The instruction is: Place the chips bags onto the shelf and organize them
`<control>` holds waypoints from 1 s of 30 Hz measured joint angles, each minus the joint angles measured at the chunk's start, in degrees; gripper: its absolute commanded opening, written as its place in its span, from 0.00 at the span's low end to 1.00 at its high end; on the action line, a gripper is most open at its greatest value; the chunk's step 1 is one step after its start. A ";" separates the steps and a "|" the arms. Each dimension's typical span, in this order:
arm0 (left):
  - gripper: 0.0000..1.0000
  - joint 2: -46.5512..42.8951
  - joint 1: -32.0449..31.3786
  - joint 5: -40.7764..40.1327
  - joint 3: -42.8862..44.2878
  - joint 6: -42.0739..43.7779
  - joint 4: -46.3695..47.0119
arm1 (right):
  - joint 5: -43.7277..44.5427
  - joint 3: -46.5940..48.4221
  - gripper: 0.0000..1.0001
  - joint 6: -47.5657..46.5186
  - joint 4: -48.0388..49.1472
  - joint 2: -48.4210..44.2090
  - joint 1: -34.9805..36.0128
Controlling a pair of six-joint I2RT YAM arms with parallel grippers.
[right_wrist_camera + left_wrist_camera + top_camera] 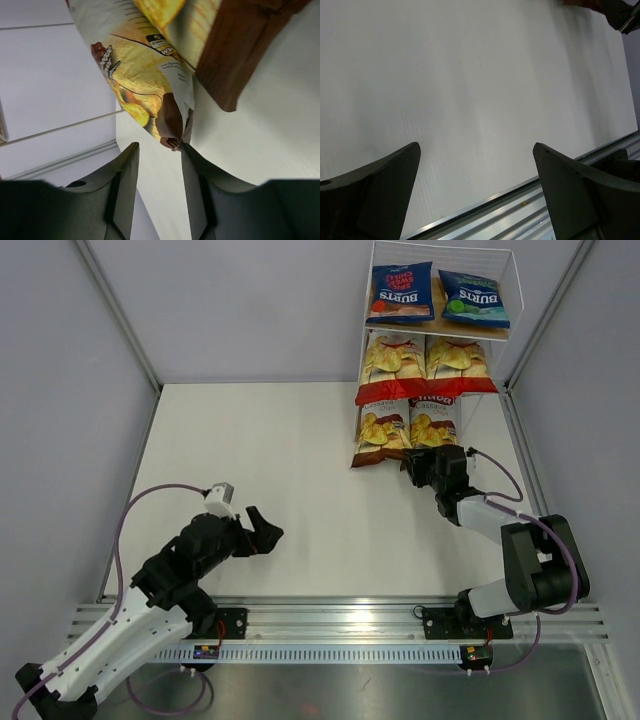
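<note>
Top external view: you've got the white wire-frame shelf with three light-brown wooden tiers [437,305] at the far right of the white table [280,440]; one dark-blue and one teal Burts bag [400,292] [474,298] lie on the top tier, two red-and-white chips bags [392,368] [458,365] on the middle one, and two brown cassava chips bags [381,432] [434,422] lean out of the lowest. Your right gripper [422,460] [160,150] sits just at the right-hand brown bag's lower end; the wrist view shows its jaws partly apart with the bag's corner at the tips, not pinched. Your left gripper [265,532] [476,146] hangs wide open above the table, well apart from the shelf, holding nothing.
</note>
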 measured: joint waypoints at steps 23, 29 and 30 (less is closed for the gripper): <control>0.99 8.57 13.31 3.96 4.28 3.43 -1.29 | 1.64 -7.23 0.25 -5.70 -0.20 -7.13 -0.26; 0.99 6.91 13.55 4.66 4.92 4.52 -2.03 | -0.07 -2.69 0.24 -9.20 1.99 -0.02 -1.38; 0.99 6.67 13.55 4.76 4.92 4.59 -2.10 | -0.31 -2.14 0.24 -9.68 2.25 0.92 -1.44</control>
